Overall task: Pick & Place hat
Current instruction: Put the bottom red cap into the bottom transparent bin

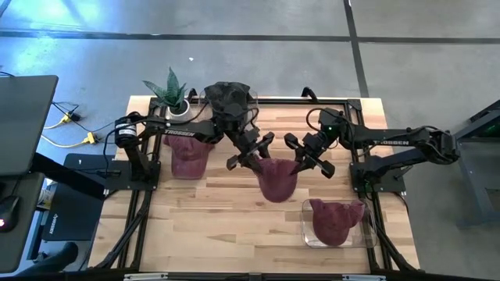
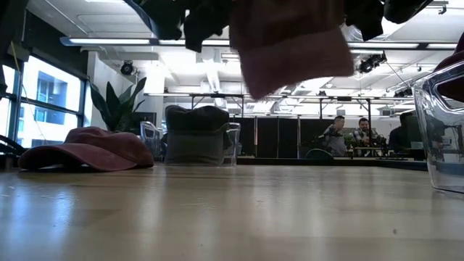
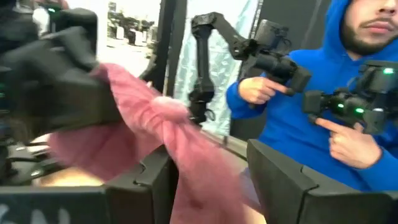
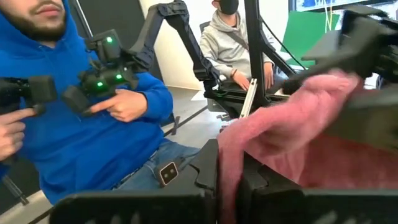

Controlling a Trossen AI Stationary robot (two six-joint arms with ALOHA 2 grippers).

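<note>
The right gripper is clamping one edge, and the left gripper point(image 1: 251, 152) is open around the opposite edge, of the maroon hat point(image 1: 276, 178), hanging above the table point(image 1: 211, 226); its soft, light fabric is sagging, favouring brim grips.

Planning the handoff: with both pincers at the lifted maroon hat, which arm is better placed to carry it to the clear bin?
Right, probably. The right pincer grips the lifted hat on the side nearest the clear bin; the left pincer would reach farther.
</note>
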